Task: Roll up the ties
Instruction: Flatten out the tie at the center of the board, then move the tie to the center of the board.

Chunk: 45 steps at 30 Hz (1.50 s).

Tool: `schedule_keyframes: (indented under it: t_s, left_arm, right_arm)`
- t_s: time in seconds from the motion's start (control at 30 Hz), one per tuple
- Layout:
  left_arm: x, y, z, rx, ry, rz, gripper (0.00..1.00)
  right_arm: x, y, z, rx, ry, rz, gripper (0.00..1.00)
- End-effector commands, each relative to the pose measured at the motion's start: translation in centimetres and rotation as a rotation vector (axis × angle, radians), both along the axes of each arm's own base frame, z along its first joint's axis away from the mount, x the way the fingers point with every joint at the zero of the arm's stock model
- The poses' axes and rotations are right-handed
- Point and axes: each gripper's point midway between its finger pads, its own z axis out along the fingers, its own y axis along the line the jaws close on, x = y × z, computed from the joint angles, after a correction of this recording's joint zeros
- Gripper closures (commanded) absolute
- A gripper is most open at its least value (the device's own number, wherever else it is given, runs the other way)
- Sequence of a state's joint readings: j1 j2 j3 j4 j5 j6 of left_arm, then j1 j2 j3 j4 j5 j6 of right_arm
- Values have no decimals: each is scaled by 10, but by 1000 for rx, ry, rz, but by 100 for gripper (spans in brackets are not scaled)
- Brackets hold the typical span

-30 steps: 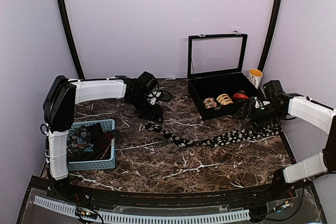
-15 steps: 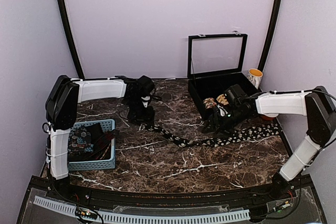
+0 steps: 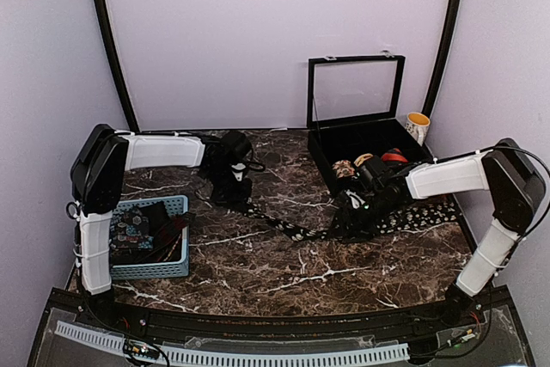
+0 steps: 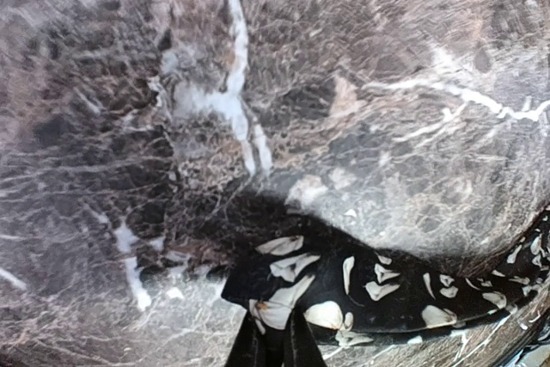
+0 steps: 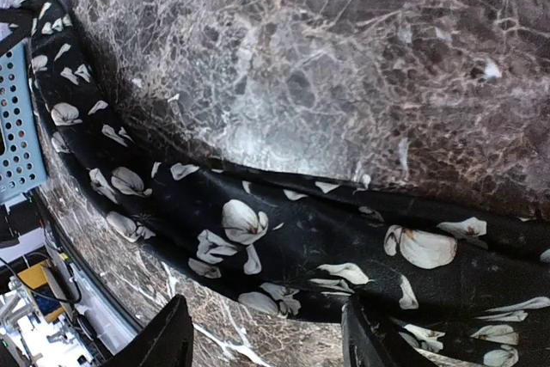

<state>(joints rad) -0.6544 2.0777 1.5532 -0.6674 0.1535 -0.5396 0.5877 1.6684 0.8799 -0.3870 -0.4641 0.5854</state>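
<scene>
**Left gripper clamped on the tie's narrow tip, right gripper spread over its middle.**

The black tie (image 3: 301,231) with white petals lay stretched across the marble table (image 3: 258,277), running from centre-left of the overhead frame towards the right edge. At the bottom centre of the left wrist view, the left gripper (image 4: 273,341) was closed on the pointed narrow end, probably to anchor the tip where a coil would begin. The right gripper (image 5: 262,315) stood open at the bottom of its own view, with a finger on either side of the fabric band (not yet pressing it, as far as could be told). It seemed placed to gather the slack. Rolled ties (image 3: 368,163) sat in the lidded case (image 3: 318,165) at upper right, and dark patterned fabric lay in the blue basket (image 3: 150,271) at lower left.
</scene>
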Motion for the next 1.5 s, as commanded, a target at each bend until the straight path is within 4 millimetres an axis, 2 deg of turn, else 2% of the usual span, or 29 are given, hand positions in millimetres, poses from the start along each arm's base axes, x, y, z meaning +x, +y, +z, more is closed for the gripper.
schedule_keyframes:
  t_s: [0.0, 0.1, 0.2, 0.37, 0.43, 0.53, 0.63, 0.77, 0.83, 0.93, 1.03, 1.1, 1.2, 1.27, 1.37, 1.47]
  left_arm:
    - [17, 8, 64, -49, -241, -43, 100]
    - [15, 16, 88, -98, -359, -89, 100]
    - [4, 23, 98, -132, -452, -156, 100]
    - [-8, 43, 81, -60, -459, -181, 100]
    - [-7, 54, 74, -3, -438, -151, 86]
    - [-5, 74, 72, 82, -422, -71, 54]
    - [-2, 88, 82, 130, -457, -14, 35]
    - [4, 76, 105, 55, -531, -35, 22]
    - [8, 67, 116, 12, -565, -58, 17]
    - [14, 57, 129, -31, -596, -78, 13]
    - [19, 47, 134, -67, -617, -93, 8]
    - [21, 45, 137, -81, -636, -91, 6]
    - [24, 49, 147, -100, -697, -54, 2]
    - [26, 55, 157, -108, -745, -7, 1]
    - [29, 67, 172, -126, -819, 79, 1]
    - [24, 67, 178, -165, -846, 77, 1]
  right_arm:
    - [-2, -7, -21, -54, 9, -41, 41]
    - [4, -8, -21, -60, 2, -77, 41]
    - [12, -3, -12, -42, -14, -93, 40]
    - [28, 7, 23, 23, -85, -93, 34]
    - [31, -1, 32, 27, -95, -110, 33]
    - [37, -29, 52, 40, -130, -168, 32]
    - [39, -66, 59, 26, -145, -234, 32]
    - [34, -112, 54, -22, -132, -310, 31]
    - [33, -125, 47, -30, -116, -337, 31]
    - [38, -127, 40, -24, -102, -352, 32]
    - [54, -119, 37, 19, -96, -374, 34]
    - [67, -114, 39, 40, -101, -378, 34]
    - [76, -107, 36, 29, -96, -355, 35]
    - [74, -108, 27, 3, -76, -344, 35]
    - [66, -120, 11, -50, -38, -357, 36]
    - [51, -136, -4, -91, 8, -387, 36]
